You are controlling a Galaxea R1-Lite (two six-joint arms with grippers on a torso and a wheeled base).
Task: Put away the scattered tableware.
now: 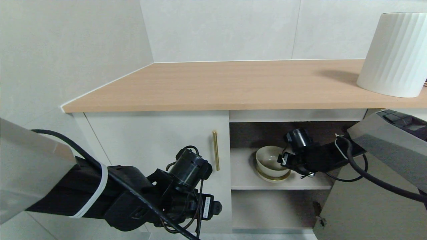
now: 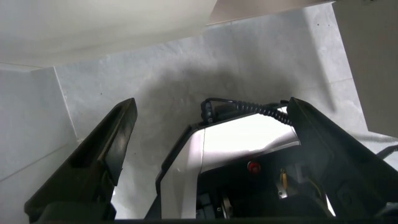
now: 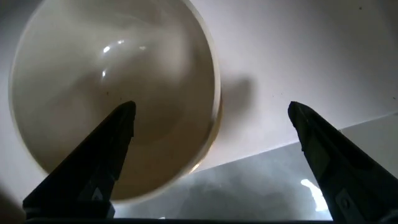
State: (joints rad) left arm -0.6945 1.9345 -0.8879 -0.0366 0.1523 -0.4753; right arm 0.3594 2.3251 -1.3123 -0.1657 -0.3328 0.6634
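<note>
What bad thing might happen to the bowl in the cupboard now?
The right gripper is open, with one finger over the inside of the bowl. If it backs out carelessly, that finger might catch the rim and drag the bowl off the shelf. The bowl also sits on a gold-rimmed dish, so a bump could make it slide or chip.

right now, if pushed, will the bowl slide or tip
Likely rigid and breakable: the bowl looks glazed, with glints inside. Wide and low, so it should slide, not tip, perhaps over the dish beneath.
</note>
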